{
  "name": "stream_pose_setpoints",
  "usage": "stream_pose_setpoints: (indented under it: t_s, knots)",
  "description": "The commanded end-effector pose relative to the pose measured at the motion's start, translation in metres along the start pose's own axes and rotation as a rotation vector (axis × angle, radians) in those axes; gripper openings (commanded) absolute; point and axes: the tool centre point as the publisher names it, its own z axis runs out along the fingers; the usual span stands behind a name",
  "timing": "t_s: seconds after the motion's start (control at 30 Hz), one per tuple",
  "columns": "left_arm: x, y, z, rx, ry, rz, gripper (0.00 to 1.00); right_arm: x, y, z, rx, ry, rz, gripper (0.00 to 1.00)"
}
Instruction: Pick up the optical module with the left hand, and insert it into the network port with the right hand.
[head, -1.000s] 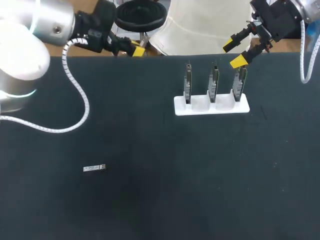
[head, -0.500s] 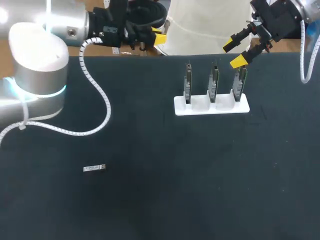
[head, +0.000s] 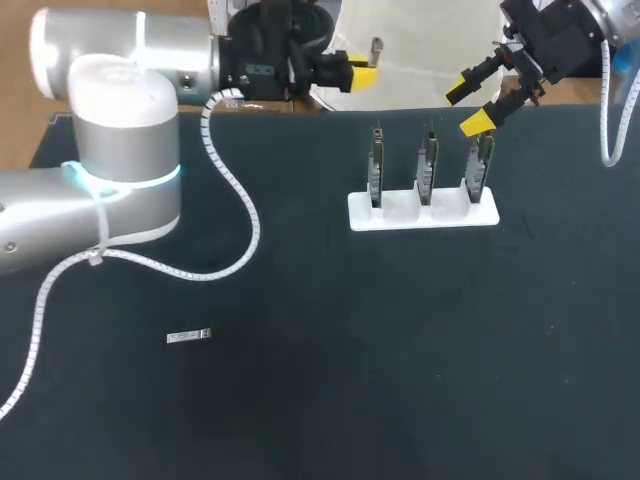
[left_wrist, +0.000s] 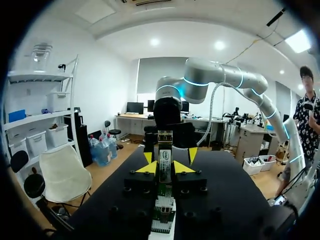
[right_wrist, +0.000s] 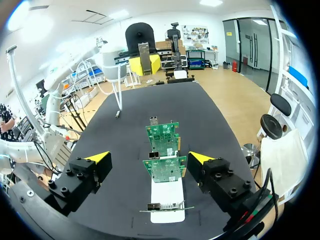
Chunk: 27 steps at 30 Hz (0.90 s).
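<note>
Basically only the pick-up is done yet, as far as I can see; the module (head: 189, 337) is in the left gripper, and another one lies flat on the black table (head: 320, 420), out on the left side, with nothing touching it or even near it.

The left gripper (head: 358, 75) hangs up by the far edge of the table, well apart from the module on the table; in the left wrist view its 2 yellow tips have a module held between them, so I'd call it closed and loaded; the circuit boards you see beyond the module are just ahead of it, not in it.

The right gripper (head: 470, 105) is over by the white stand (head: 423, 213), near the rightmost of the 3 circuit boards (head: 428, 165) standing upright in it; its fingers are spread wide and it holds nothing.

So my read on what's left is the handover and the plugging in; the held module has to end up with the right arm, then go into the port; I'm guessing the port is on one of those boards, but I can't pick it out for sure.
</note>
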Motion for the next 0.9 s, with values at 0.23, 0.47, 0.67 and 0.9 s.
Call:
stream_pose_setpoints:
  t_s: [0.23, 0.47, 0.67, 0.9]
  knots:
    - [0.003, 0.006, 0.038, 0.061, -0.018, 0.002, 0.0, 0.001, 0.001, 0.0, 0.003, -0.002, -0.002, 1.0]
    - [0.008, 0.001, 0.056, 0.102, -0.061, 0.006, 0.0, 0.001, 0.001, 0.0, 0.003, -0.002, -0.002, 1.0]
    - [0.014, 0.001, 0.063, 0.1, -0.07, -0.001, 0.0, 0.001, 0.001, 0.0, 0.003, -0.002, -0.002, 1.0]
    - [0.018, 0.0, 0.072, 0.106, -0.073, -0.002, 0.0, 0.001, 0.001, 0.0, 0.003, -0.002, -0.002, 1.0]
